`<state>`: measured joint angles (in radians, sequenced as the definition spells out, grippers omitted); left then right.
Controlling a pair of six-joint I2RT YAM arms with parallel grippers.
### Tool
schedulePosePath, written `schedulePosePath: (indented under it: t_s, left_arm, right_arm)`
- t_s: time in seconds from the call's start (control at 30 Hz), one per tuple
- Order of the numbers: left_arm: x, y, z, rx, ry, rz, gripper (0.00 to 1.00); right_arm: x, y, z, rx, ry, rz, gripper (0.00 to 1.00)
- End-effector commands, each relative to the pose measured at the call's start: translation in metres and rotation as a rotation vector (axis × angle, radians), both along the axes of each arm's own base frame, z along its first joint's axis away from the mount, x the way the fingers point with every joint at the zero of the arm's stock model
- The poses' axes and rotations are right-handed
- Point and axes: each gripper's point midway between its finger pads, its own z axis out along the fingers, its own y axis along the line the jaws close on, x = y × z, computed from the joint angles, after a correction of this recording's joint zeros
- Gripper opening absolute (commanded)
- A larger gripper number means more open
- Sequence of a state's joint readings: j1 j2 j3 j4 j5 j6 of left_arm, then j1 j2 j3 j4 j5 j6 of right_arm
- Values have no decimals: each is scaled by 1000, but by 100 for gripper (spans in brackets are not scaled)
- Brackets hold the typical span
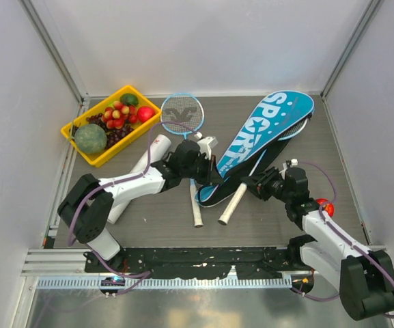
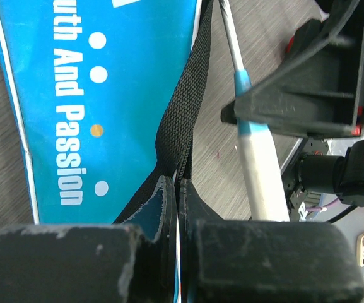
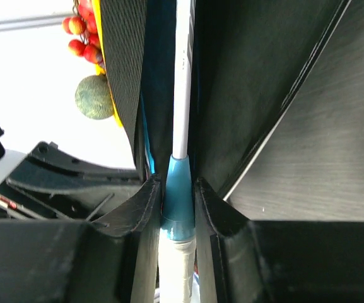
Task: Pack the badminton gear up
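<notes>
The blue "SPORT" racket bag (image 1: 265,130) lies slantwise across the table's middle. My left gripper (image 1: 209,174) is shut on the bag's edge by its black strap (image 2: 182,120), at the open lower end. One racket sits partly inside the bag, with its white handle (image 1: 232,205) sticking out. My right gripper (image 3: 178,186) is shut on that racket's blue cone (image 3: 180,189), and the shaft (image 3: 183,76) runs into the bag. The other racket (image 1: 181,113) lies loose to the left of the bag. A white tube (image 1: 142,171) rests under my left arm.
A yellow tray of fruit (image 1: 80,152) stands at the back left. A red apple (image 1: 324,205) lies beside my right arm. Grey walls close off the back and both sides.
</notes>
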<state>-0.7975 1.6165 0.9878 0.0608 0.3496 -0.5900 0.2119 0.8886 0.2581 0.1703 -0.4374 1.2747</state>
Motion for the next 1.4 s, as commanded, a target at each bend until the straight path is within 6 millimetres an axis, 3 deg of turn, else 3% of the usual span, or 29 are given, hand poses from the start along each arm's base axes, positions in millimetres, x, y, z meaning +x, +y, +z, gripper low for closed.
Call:
schedulePosePath:
  t_s: [0.0,0.23,0.47,0.63,0.97,1.13,1.3,1.37]
  left_arm:
    - [-10,-4,32,-83,-53,-54,0]
    - [-20,-10,34,-154,-3,-81,0]
    - [-21,-5,35,-151,-10,-62,0]
    - [-36,-3,42,-180,-4,-113,0]
    - [-52,-1,40,-220,20,-147,0]
    - [-58,-13,47,-290,42,-178,0]
    - [-56,-25,33,-273,53,-165,0]
    - [-50,-28,24,-256,45,-142,0]
  right_arm:
    - [45,-16,31,-45,-162,-114,5]
    - [72,-8,21,12,-142,-126,5]
    - [78,-14,1,-15,-115,-168,5]
    - [85,-14,-7,-17,-100,-173,5]
    - [108,-17,9,9,-167,-231,5]
    - [115,-18,-4,6,-158,-249,5]
    - [127,-20,-5,56,-201,-289,5]
    - [135,-17,-2,58,-216,-280,9]
